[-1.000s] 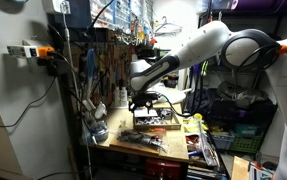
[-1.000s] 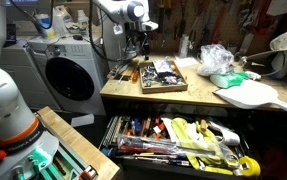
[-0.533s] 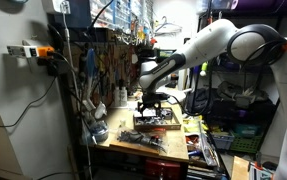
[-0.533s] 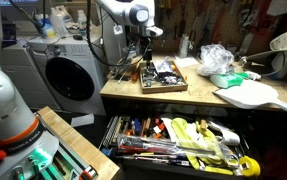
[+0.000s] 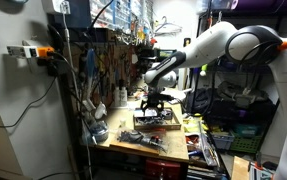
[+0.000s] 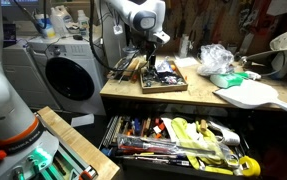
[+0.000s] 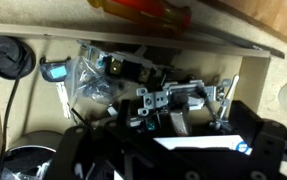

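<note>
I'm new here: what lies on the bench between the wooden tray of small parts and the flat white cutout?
Only bare wooden benchtop separates the wooden tray of small parts from the flat white cutout, in an exterior view.

An exterior view looks from well back along the surface [image 5: 133,143] from its end, an exterior view faces its front across an open drawer [image 6: 173,140], both sharing the parts tray [image 6: 163,76], which the wrist view looks down into from close by.

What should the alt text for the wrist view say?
The gripper, dark along the bottom edge, hangs over a wooden tray of small metal parts and a clear bag. A black cap lies at upper left, an orange handle at the top.
</note>
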`<state>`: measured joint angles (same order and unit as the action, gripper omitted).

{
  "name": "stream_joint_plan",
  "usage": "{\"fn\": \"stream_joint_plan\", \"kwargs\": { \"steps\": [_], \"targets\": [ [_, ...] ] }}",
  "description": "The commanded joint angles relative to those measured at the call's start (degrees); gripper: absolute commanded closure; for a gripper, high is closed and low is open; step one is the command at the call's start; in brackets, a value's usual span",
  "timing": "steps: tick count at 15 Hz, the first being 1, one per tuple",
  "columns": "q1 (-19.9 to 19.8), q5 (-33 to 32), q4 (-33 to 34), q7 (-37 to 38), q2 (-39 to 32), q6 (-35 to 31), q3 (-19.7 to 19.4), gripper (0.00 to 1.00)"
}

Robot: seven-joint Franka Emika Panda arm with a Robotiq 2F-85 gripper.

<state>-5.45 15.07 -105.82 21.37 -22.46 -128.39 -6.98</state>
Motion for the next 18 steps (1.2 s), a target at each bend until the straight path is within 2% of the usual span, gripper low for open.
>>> {"fn": "stream_joint_plan", "kwargs": {
  "steps": [1, 3, 6, 7, 9, 10, 12, 14, 15, 16, 17, 18],
  "targets": [
    [-2.5, 6.0, -0.8, -4.7, -0.7, -2.3, 1.7, 0.0],
    [-3.2, 8.4, -0.3, -6.8, -1.5, -2.6, 2.3, 0.01],
    [-2.9, 9.0, 0.3, -6.1, -2.9, -4.6, 2.1, 0.21],
    [-2.8, 9.0, 0.3, -5.9, -3.3, -5.8, 2.1, 0.35],
    [-2.4, 8.5, 0.2, -5.3, -3.7, -8.1, 2.0, 0.41],
    [-2.3, 8.3, 0.1, -5.1, -3.9, -9.2, 2.0, 0.48],
    [-2.3, 8.1, -0.2, -5.2, -3.9, -10.9, 2.2, 0.5],
    [-2.3, 8.0, -0.1, -5.4, -3.8, -11.5, 2.5, 0.57],
    [-2.4, 8.1, -0.1, -5.7, -3.7, -11.4, 2.7, 0.67],
    [-2.2, 7.7, -0.1, -5.4, -3.8, -11.3, 2.6, 0.83],
    [-2.1, 7.4, 0.0, -5.3, -3.8, -11.1, 2.6, 0.9],
    [-1.8, 6.8, -0.1, -5.1, -3.9, -11.0, 2.5, 0.85]
  ]
}}
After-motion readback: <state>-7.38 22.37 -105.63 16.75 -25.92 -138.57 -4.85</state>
